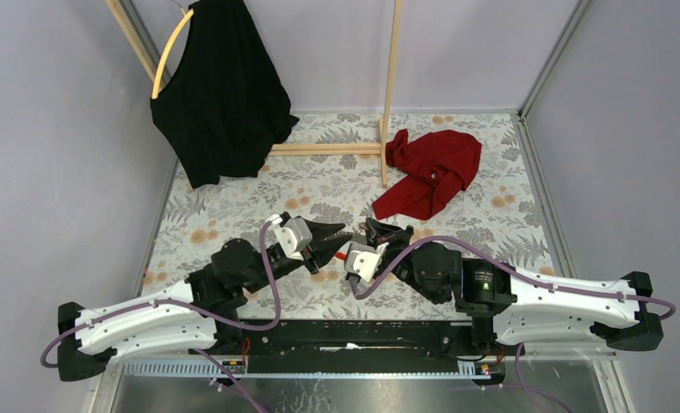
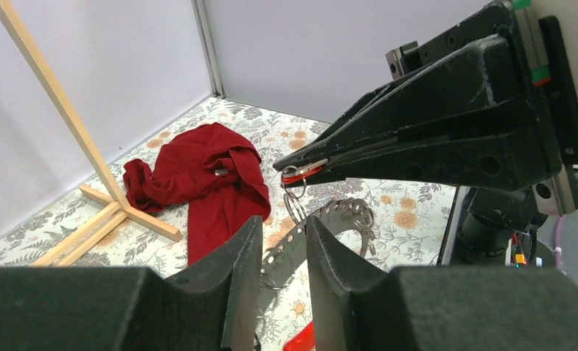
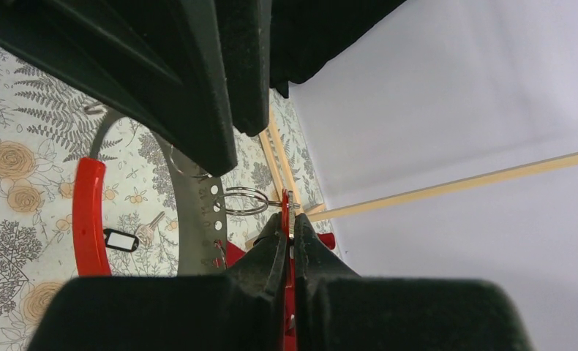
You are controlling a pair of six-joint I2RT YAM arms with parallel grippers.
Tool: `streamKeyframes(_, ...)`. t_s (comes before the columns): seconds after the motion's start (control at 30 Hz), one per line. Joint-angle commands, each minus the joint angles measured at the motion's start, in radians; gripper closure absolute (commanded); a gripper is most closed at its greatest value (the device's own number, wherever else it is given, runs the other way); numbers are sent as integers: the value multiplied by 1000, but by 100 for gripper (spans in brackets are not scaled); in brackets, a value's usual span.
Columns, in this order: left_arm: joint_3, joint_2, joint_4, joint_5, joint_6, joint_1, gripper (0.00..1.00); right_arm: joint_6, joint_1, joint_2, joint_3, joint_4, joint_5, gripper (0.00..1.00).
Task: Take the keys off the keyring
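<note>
The two arms meet over the middle of the flowered table [image 1: 233, 198], tips close together. The right gripper [image 1: 364, 234] comes in from the right, and its jaws are pressed together on the red-tagged key [image 2: 308, 172], a thin red and silver piece pinched at the very tip. Thin wire rings [image 2: 295, 201] hang just below that key. Whether they link to the strap cannot be told.

The left gripper [image 2: 282, 241] reaches in from the left with its jaws parted and a clear gap between them. Nothing is clamped there. The keyring [image 3: 198, 212], a grey strap punched with holes, curves just past that gap and under the right gripper's tip. Its red section [image 3: 88, 212] bends on the left gripper's side of the loop, above the table.

A black-headed key [image 3: 121, 240] lies flat on the table inside the curve of the strap, between the red section and the grey part, with its silver blade pointing towards the grey part.

Beyond the arms, a red cloth [image 1: 431, 172] lies crumpled beside a wooden rack [image 1: 391, 77]. At far left, a black garment [image 1: 220, 95] hangs from a yellow hanger hoop [image 1: 169, 52].
</note>
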Motion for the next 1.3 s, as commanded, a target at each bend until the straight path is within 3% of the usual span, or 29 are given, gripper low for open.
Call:
streamKeyframes(0.0, 72, 10, -9, 13, 54, 1, 68, -12, 1, -12, 59, 27, -11, 100)
streamKeyframes(0.93, 126, 124, -12, 9, 34, 2, 68, 42, 15, 11, 81, -4, -14, 100)
streamKeyframes(1.2, 103, 123, 34, -2, 26, 2, 71, 65, 19, 5, 76, -16, -13, 100)
streamKeyframes(1.27, 98, 123, 42, -3, 28, 2, 78, 71, 20, 2, 73, -16, -10, 100)
